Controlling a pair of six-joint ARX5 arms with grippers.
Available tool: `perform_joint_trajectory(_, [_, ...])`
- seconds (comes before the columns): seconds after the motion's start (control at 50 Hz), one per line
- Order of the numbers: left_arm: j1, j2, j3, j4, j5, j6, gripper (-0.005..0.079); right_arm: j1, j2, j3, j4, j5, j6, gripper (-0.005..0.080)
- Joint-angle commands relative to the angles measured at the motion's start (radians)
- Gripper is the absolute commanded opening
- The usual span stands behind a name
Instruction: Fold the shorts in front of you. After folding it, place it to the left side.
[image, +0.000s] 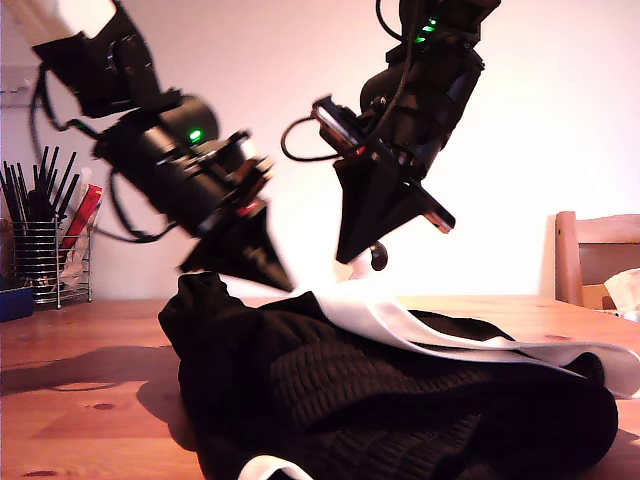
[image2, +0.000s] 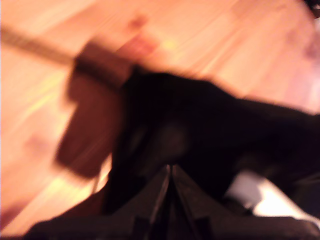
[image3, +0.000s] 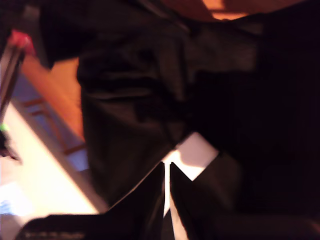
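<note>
The black shorts lie bunched on the wooden table, with a white band running across them toward the exterior view's right. My first gripper, motion-blurred on the exterior view's left, is shut at a raised black edge; its wrist view shows the jaws closed against dark fabric. My second gripper, further to the exterior view's right, is shut where the white band rises to meet it. In its wrist view the closed tips sit at the white patch amid black cloth.
A wire holder of black pens and a blue object stand at the exterior view's left. A wooden chair with something white on it sits at the right. A blurred brown shape shows past the fabric.
</note>
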Motion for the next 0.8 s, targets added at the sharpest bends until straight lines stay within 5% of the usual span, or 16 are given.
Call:
perform_joint_trajectory(0.0, [-0.011, 0.054, -0.009, 0.014, 0.006, -0.013, -0.0011, 0.008, -0.022, 0.013, 0.001, 0.019, -0.015, -0.0013])
perform_joint_trajectory(0.36, [-0.036, 0.125, -0.009, 0.037, 0.011, -0.021, -0.0012, 0.005, -0.021, -0.029, 0.032, 0.082, -0.046, -0.0013])
perform_joint_trajectory(0.62, [-0.031, 0.127, -0.009, 0.039, 0.01, -0.026, -0.0012, 0.007, -0.022, -0.112, 0.205, 0.101, -0.051, -0.0013])
perform_joint_trajectory(0.78, [-0.031, 0.127, -0.009, 0.039, 0.003, -0.026, -0.0012, 0.025, -0.055, -0.115, 0.272, 0.23, -0.055, -0.0013])
